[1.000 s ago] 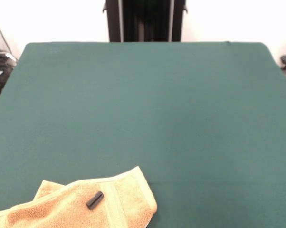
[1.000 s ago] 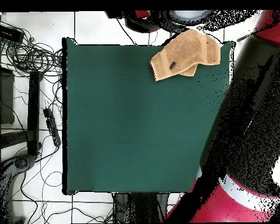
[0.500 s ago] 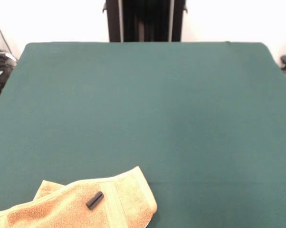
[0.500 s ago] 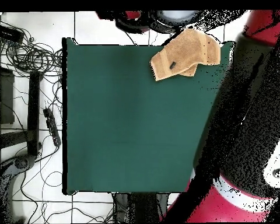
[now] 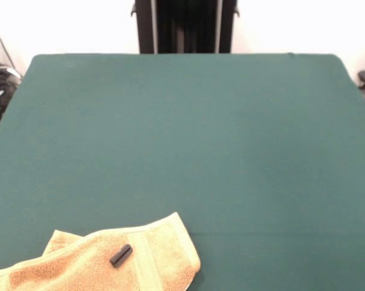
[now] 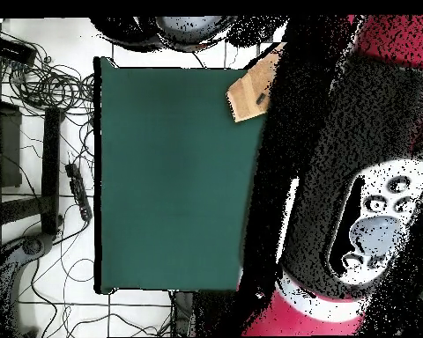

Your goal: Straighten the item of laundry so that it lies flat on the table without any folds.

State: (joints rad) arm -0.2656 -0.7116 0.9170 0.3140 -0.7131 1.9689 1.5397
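The towel (image 5: pixel 97 259) lay rumpled at the table's (image 5: pixel 188 133) seven o'clock, a black cylinder (image 5: pixel 120 255) on it; no gripper or readable writing showed.

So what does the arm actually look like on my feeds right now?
Only the overhead view shows the arm: a bulky black casing with a red section near the base at the picture's bottom, and a pale grey-white rounded panel with dark spots on its side. No cables or lettering on it can be made out. The gripper is not in either view; the front view shows none of the arm.
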